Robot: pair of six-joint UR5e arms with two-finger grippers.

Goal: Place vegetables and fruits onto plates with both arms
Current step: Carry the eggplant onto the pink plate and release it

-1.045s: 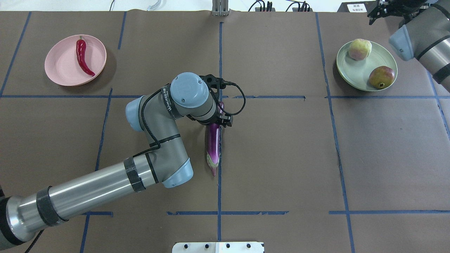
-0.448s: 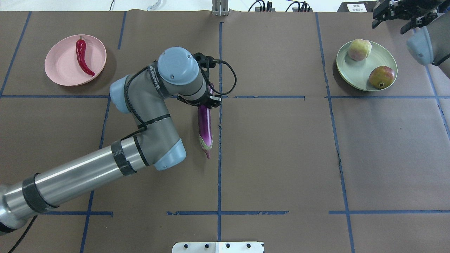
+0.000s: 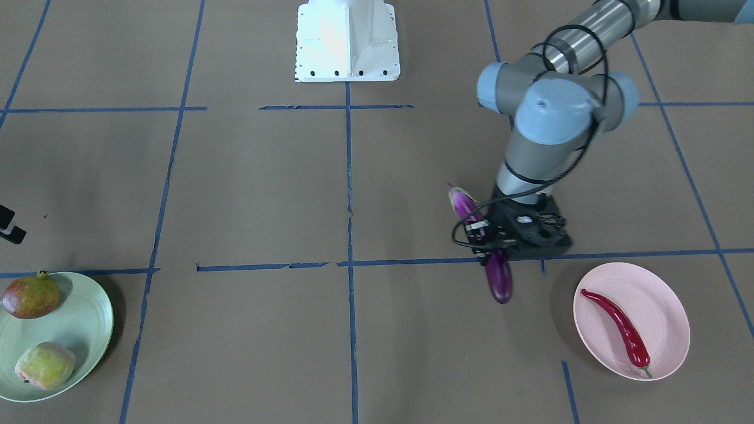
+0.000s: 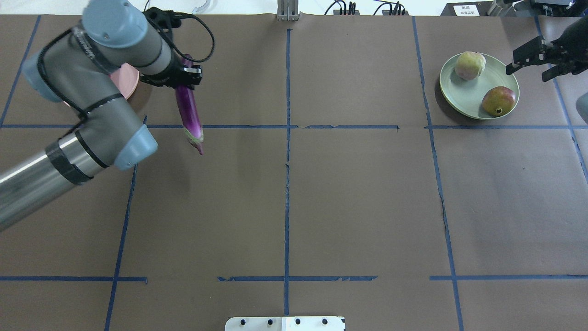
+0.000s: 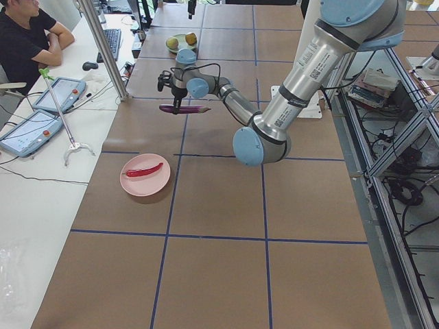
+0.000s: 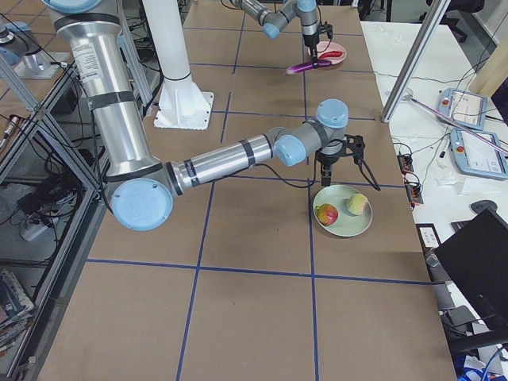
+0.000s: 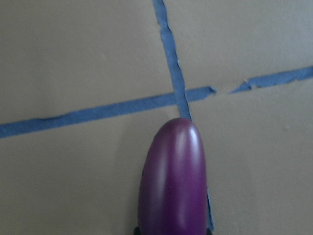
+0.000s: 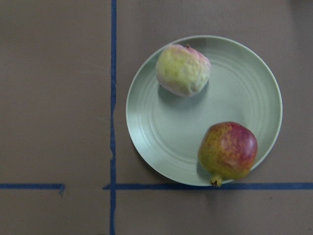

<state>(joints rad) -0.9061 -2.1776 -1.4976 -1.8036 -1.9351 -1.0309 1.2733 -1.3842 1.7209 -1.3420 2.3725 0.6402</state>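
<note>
My left gripper [image 4: 183,76] is shut on the purple eggplant [image 4: 189,110] and holds it level above the table, just right of the pink plate [image 4: 130,79], which the arm mostly hides. In the front view the eggplant [image 3: 498,277] hangs beside the pink plate [image 3: 662,306] that holds the red chili [image 3: 618,327]. The left wrist view shows the eggplant's blunt end [image 7: 173,181]. The peach [image 4: 470,65] and pomegranate [image 4: 498,100] lie on the green plate [image 4: 468,94]. My right gripper [image 4: 537,62] is open and empty beside that plate's far right rim.
Blue tape lines [image 4: 287,138] divide the brown table cover. The white base block [image 3: 347,41] stands at the robot's edge. An operator [image 5: 27,34] sits at a side desk with tablets beyond the table's far edge.
My left arm has carried the eggplant from the table's middle to the far left, up to the pink plate. The right gripper has moved in beside the green plate.
</note>
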